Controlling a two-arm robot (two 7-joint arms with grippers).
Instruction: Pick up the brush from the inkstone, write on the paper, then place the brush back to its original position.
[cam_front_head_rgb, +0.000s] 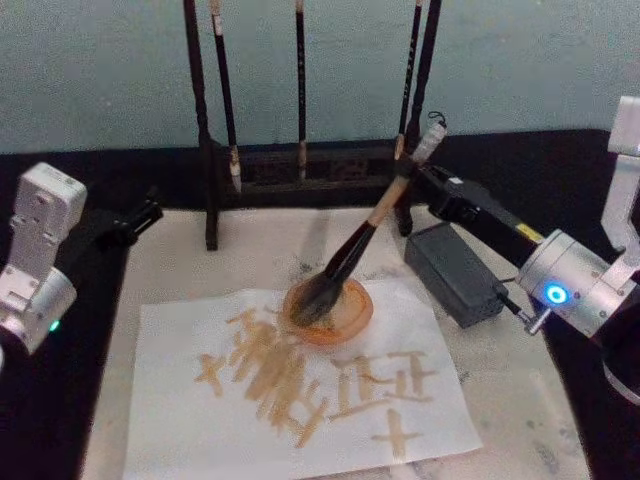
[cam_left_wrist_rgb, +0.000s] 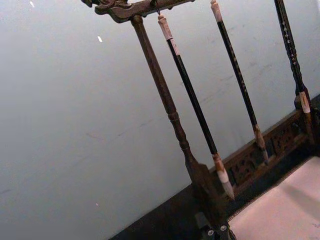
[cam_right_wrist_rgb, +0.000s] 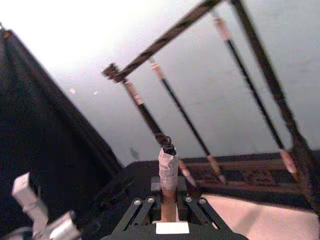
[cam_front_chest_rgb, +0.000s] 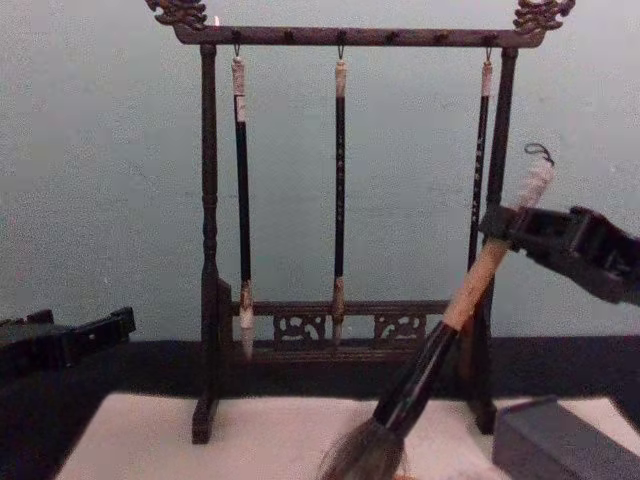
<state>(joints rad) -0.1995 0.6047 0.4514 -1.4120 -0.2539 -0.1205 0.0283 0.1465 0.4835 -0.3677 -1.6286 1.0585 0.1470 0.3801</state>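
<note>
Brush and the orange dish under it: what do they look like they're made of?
Brush, gripped by the right gripper: tan shaft looks like matte wood or bamboo, lower section glossy black, maybe lacquer, bristles bushy grey-brown hair. Dish on the paper: translucent orange, probably plastic or glass; cannot tell which.

A black bench (cam_front_head_rgb: 560, 170) fills the head view, darkest along the upper edge and both sides. On it lies a pale cream mat (cam_front_head_rgb: 510, 400) — smudged grey — covering the centre and lower part of the frame. The wooden brush rack (cam_front_head_rgb: 300, 165) stands at upper centre, its feet on the mat's far edge. A dark grey box (cam_front_head_rgb: 455, 272) sits on the mat at centre right; the paper (cam_front_head_rgb: 300, 400), marked with orange strokes, lies at lower centre.
</note>
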